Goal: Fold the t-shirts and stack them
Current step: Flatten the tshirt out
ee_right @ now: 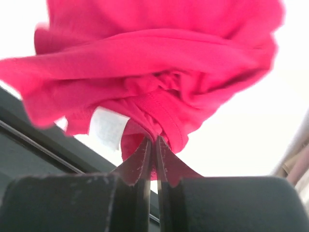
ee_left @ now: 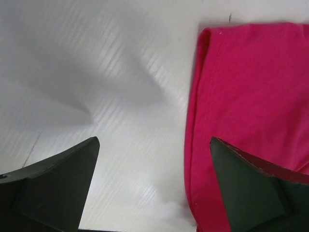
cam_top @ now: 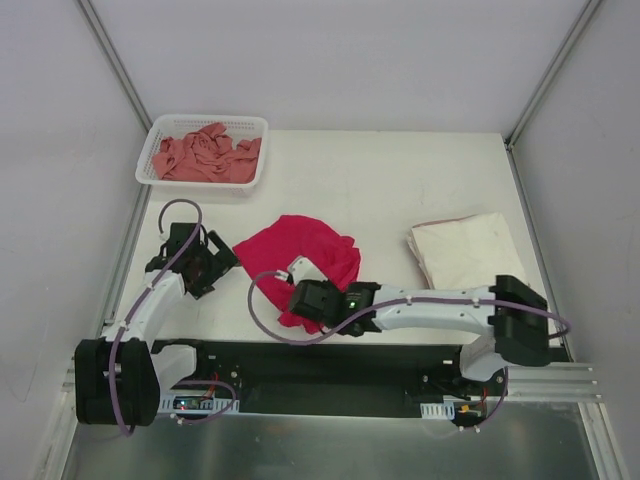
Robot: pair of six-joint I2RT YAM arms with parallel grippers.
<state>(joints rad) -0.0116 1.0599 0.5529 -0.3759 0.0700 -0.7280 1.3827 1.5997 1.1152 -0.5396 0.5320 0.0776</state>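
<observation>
Magenta t-shirt (cam_top: 305,250), crumpled, perhaps collar-held

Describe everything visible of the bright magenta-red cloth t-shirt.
The bright magenta-red cloth t-shirt is soft knit, unfolded and bunched in a rumpled heap on the white table, near its front edge, between both arms. The right gripper has its fingers shut on a stitched edge, with a white label beside the pinch; folds fan out from there. The open left gripper straddles its seamed left edge; contact there is unclear.
</observation>
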